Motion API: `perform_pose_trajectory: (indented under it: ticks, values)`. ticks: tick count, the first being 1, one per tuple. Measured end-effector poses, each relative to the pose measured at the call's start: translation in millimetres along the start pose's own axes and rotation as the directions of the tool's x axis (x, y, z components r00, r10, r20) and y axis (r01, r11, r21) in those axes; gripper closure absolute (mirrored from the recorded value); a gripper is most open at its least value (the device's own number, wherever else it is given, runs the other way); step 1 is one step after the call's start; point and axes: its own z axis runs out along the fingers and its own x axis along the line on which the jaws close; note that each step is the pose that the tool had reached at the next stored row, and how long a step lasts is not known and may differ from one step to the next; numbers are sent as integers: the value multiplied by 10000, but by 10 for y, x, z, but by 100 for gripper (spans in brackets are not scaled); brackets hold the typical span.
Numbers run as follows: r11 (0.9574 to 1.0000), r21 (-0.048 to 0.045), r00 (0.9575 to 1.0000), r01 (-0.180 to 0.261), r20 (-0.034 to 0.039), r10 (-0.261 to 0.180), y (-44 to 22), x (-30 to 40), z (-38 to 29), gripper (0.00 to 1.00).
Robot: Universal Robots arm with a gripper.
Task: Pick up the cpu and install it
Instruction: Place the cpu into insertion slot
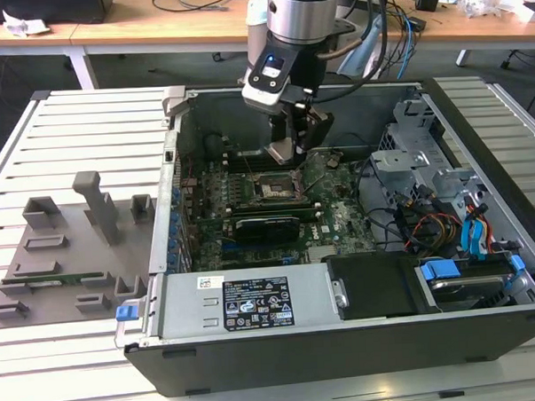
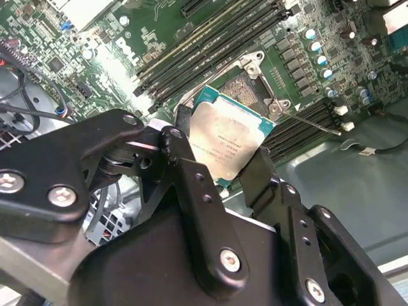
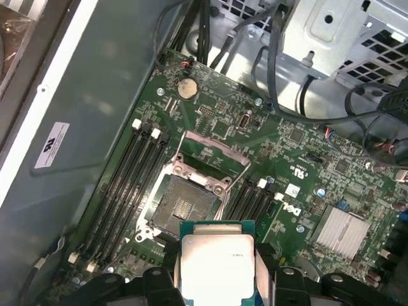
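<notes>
The gripper [image 2: 217, 156] is closed on the cpu [image 2: 226, 140]. In the second wrist view its two black fingers [image 2: 185, 166] press against opposite edges of the chip, and the silvery-grey top plate with its green border shows between them. In the first wrist view the cpu sits level between the same fingers, metal plate towards the camera. The chip is in the air, clear of the board and not seated.

In the exterior view the arm [image 1: 299, 13] reaches down into the open computer case [image 1: 345, 344], with the gripper just above the cpu socket [image 1: 274, 187]. In the first wrist view the socket's contact field lies exposed, and its metal load plate [image 3: 213, 153] is swung open on the far side of the socket from the chip. A thin retention lever [image 2: 312, 121] stands out beside the socket.

Black memory slots [image 3: 137, 166] run along two sides of the socket on the green motherboard [image 3: 306, 166]. A round coin cell [image 3: 186, 88] and a finned heatsink [image 3: 341, 229] also sit on the board. A long black expansion card [image 1: 267, 225] lies just in front of the socket in the exterior view. Towards the exterior view's right are a metal drive cage [image 1: 407, 150] and a bundle of cables [image 1: 428, 220]. A labelled power supply [image 1: 245, 299] fills the near wall of the case.

The case rests on a slatted table [image 1: 69, 129]. A grey fixture tray [image 1: 66, 254] sits right beside it at the exterior view's left.
</notes>
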Motion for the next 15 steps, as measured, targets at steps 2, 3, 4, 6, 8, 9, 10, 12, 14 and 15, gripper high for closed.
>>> perform_pose_trajectory:
  ticks: [2,3,4,6,8,9,10,12,14,15]
  values:
    - [9997,5,9997,-225,-5,225,0,0,0,45]
    - [9995,6,9995,-306,-7,306,0,0,0,45]
    - [9990,9,9990,-454,-9,454,0,0,0,45]
    - [9982,12,9982,-593,-13,593,0,0,1,45]
    - [9971,16,9971,-767,-16,767,0,0,1,45]
    - [9967,17,9967,-816,-17,816,0,0,1,45]
    - [9961,18,9961,-883,-18,884,0,0,1,45]
    - [9945,23,9945,-1051,-21,1051,0,0,1,45]
    - [9908,30,9908,-1350,-26,1350,0,0,1,45]
    - [9896,32,9896,-1436,-28,1436,0,0,1,45]
